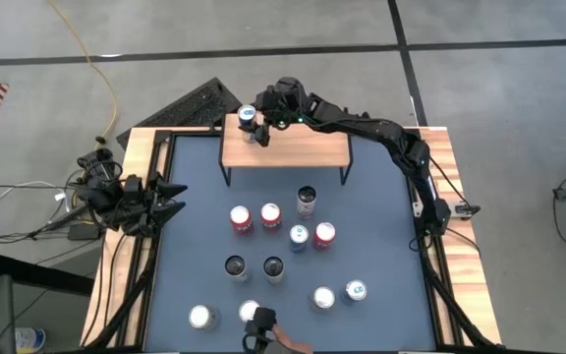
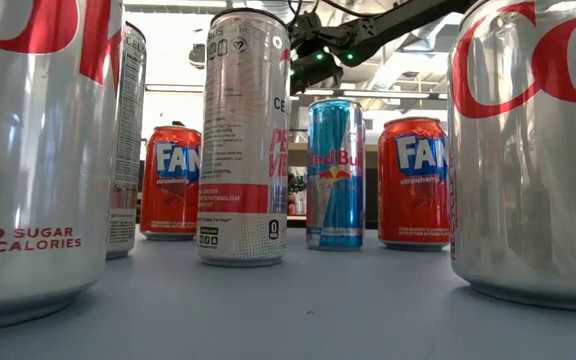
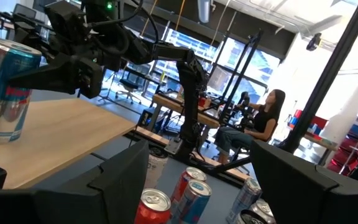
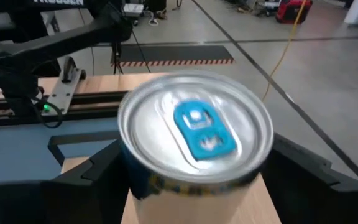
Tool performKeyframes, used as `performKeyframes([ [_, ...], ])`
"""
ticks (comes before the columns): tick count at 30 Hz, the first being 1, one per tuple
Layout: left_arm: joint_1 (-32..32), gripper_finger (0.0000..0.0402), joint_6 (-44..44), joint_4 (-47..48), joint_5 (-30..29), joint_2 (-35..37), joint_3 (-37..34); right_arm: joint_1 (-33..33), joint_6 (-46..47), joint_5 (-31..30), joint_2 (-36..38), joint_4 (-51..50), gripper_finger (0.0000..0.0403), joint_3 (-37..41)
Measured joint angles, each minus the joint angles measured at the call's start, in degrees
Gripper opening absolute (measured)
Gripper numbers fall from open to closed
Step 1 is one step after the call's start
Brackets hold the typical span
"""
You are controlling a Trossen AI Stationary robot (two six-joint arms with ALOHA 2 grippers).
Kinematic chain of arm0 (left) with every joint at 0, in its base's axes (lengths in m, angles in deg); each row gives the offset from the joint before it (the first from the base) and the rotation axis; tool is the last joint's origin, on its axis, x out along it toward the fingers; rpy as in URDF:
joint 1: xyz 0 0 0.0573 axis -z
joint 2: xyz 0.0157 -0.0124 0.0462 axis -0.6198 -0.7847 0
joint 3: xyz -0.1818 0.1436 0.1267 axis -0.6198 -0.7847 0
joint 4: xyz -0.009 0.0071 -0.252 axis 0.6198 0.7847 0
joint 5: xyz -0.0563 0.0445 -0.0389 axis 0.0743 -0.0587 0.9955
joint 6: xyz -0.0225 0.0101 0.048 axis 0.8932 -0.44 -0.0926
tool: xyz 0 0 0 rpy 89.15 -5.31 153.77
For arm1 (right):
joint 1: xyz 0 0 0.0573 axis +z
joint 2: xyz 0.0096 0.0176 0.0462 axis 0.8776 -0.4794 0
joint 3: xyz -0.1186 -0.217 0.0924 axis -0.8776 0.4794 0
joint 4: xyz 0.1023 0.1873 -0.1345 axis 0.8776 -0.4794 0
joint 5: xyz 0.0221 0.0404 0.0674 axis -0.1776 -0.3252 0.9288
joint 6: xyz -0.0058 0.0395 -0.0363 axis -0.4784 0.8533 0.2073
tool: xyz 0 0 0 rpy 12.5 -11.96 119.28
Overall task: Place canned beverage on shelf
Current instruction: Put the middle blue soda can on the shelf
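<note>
Over at the shelf's (image 1: 286, 149) far left corner, your right gripper (image 1: 260, 123) has the blue can (image 1: 249, 119) standing upright, tab up, long axis vertical. Looks like the release step: fingers spread either side, barely clear. You'd want to back straight off to the right next. Left gripper (image 1: 170, 196) waits spread by the table's left edge.

Yellow cable (image 1: 94, 74) snakes across grey floor, upper left of high view. Seated person (image 3: 261, 122) at desk in room background, right of centre in left wrist view. Black keyboard-like panel (image 1: 191, 104) beyond tabletop (image 1: 197, 187).
</note>
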Motion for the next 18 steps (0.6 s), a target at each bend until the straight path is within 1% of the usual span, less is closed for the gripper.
performKeyframes([
  [5,0.0,0.0272,0.0,0.0,0.0,0.0,0.0,-0.4,0.4,-0.1,0.4,-3.2,0.0322,0.0],
  [18,0.0,0.0272,0.1,0.3,0.0,0.0,0.0,-0.2,-1.7,-0.4,5.3,-15.2,0.0322,0.0],
])
